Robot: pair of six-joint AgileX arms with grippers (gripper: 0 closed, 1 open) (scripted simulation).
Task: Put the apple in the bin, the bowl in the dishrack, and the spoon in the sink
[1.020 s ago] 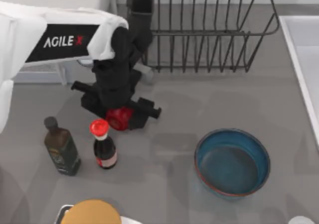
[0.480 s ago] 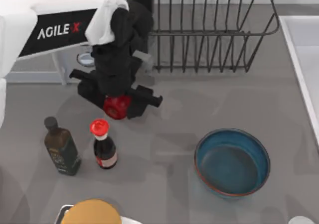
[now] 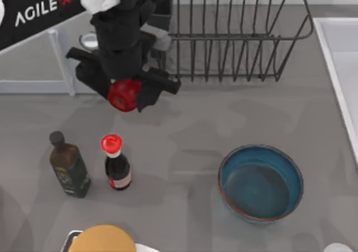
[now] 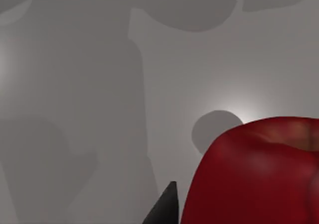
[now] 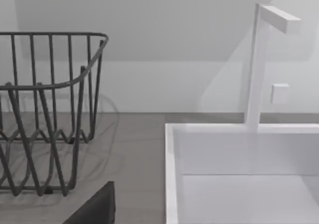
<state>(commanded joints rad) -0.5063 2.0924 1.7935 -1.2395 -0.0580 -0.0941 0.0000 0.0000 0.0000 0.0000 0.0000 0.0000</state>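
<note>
The left gripper [image 3: 126,93] is clamped on the apple [image 3: 123,94], holding it clear above the table [image 3: 224,117] beside the dishrack [image 3: 235,33], with no bin visible in any direction from it, so the heading is unclear

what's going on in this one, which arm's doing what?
The left gripper is shut on the apple and holds it above the table, at the table's left, next to the dishrack. The bowl sits empty on the table to the right, not yet racked. The sink lies along the right edge. Two bottles stand below the apple.
</note>
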